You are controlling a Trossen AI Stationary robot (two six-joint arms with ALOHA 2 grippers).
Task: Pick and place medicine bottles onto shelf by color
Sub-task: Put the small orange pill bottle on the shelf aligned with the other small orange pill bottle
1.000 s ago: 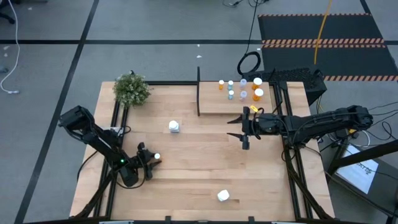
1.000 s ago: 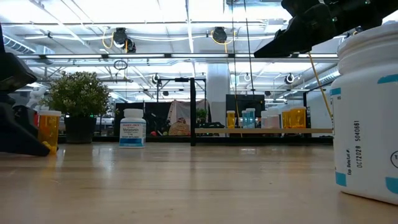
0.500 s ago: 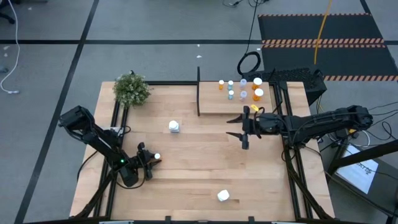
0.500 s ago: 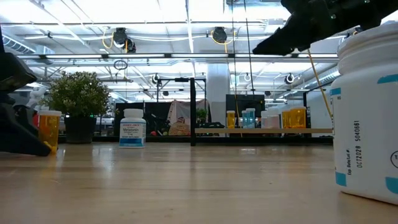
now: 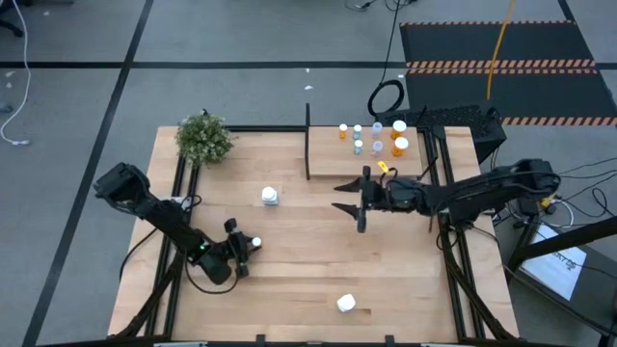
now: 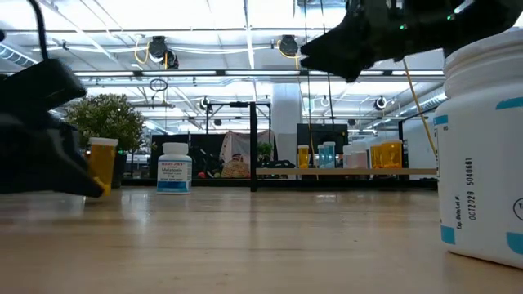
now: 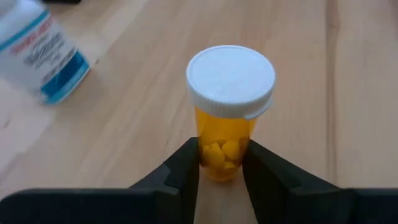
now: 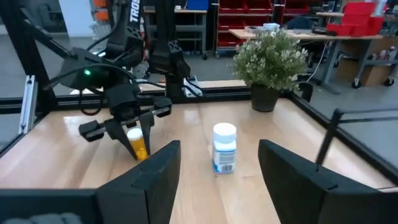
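An orange medicine bottle (image 7: 225,148) with a white cap stands between the fingers of my left gripper (image 5: 243,253), which is shut on it at the table's near left. It also shows in the low view (image 6: 102,163) and the right wrist view (image 8: 137,142). My right gripper (image 5: 350,212) hovers open over the table's middle, just in front of the shelf (image 5: 333,166). The shelf carries several small orange, pale-blue and white bottles (image 5: 378,141). A white bottle (image 5: 270,196) stands on its base at the table's middle. Another white bottle (image 5: 346,304) sits near the front edge. My left gripper pinches the orange bottle's body, low down below the cap (image 7: 221,163), between its two fingers (image 7: 183,171). The fingers come slanting down from the table's left. The bottle stays roughly upright, cap up. Whether its base is clear of the table, I cannot tell.
A green potted plant (image 5: 204,138) stands at the far left corner. A thin black post (image 5: 308,135) rises at the shelf's left end. Bare tabletop (image 5: 308,260) lies between the two grippers and the near white bottle (image 6: 482,155).
My left gripper has carried the orange bottle a short way toward the table's right edge, and the bottle stays upright. My right gripper has moved toward the table's left, with its fingers still apart.
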